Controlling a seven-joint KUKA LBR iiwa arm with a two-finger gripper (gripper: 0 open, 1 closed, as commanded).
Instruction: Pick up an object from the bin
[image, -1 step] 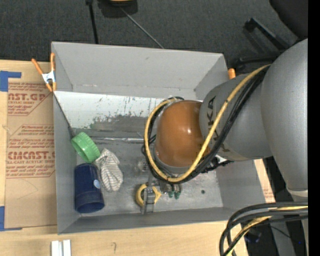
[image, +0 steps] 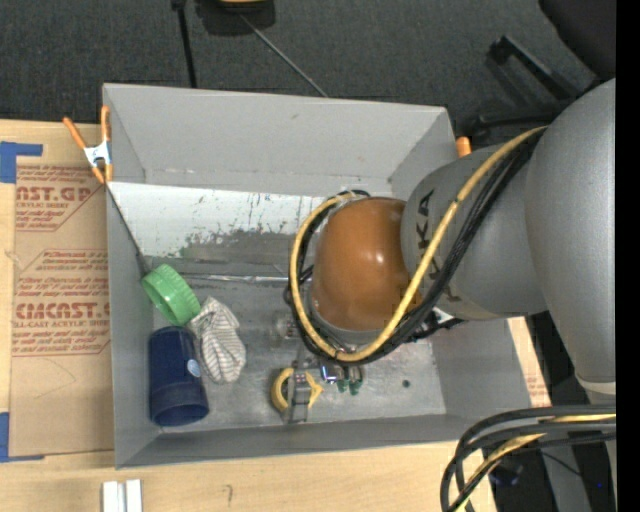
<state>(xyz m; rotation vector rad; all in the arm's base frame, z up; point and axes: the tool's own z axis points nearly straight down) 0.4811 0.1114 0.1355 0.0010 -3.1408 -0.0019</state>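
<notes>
- Yellow-and-grey small object (image: 295, 390): lies on the bin floor close to the near wall, about midway along it. This is the thing closest to the gripper, so I take it as the target.
- Shape: compact, a yellowish curl around a grey middle part. Exact kind unclear.
- Orientation: no clear long axis. The grey part seems to run toward the near wall, but I cannot tell which end leads.
- Gripper (image: 335, 372): low in the bin, just right of the object and mostly hidden under the orange wrist cover (image: 358, 262). Spread or pressed together: cannot tell. Contact with the object: cannot tell.
- Step in hand, judged: approach and grasp.
  - Centre over the object before closing, since it sits left of the wrist axis.
  - Close across the narrow grey part rather than the curl, which may slip.
  - Keep off the near wall of the bin (image: 280, 435).
- Neighbours, well apart to the left:
  - crumpled grey-white cloth (image: 220, 342)
  - blue cup (image: 176, 380) on its side, touching the cloth
  - green screw cap (image: 170, 293)
</notes>
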